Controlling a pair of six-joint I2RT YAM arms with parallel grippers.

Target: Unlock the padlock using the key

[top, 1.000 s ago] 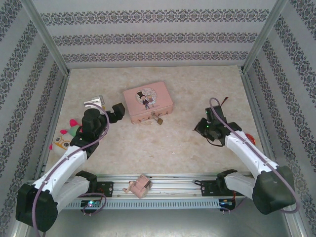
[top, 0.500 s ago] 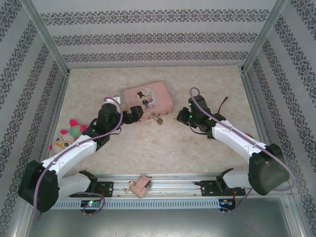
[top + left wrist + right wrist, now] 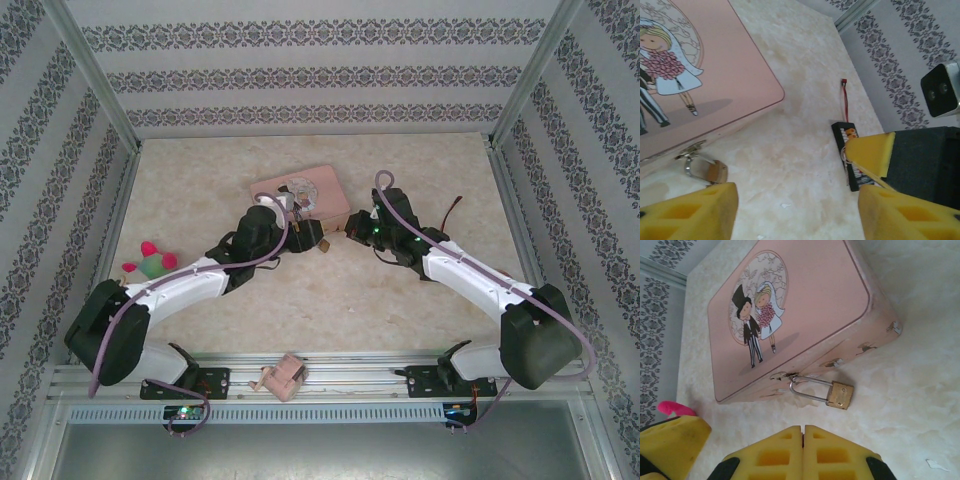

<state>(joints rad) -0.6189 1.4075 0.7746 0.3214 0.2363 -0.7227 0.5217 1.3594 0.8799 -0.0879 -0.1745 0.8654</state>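
The small brass padlock lies on the table with its silvery shackle hooked through the hasp of the pink picture-lidded tin. My right gripper hovers just short of it with its fingers pressed together. In the left wrist view a small silvery loop pokes out at the right gripper's tip; it looks like the key's end, and the rest of the key is hidden. My left gripper is open, with bare table between its fingers and the padlock just beyond its left finger. From above, both grippers flank the padlock.
A small black pack with a red wire lies on the table behind the right gripper. A plush toy sits at the left wall. A wooden toy rests on the near rail. Patterned walls enclose the table.
Both arms have swung inward to the padlock at the tin's front. The left gripper's jaws have narrowed somewhat. The right gripper stayed shut throughout.
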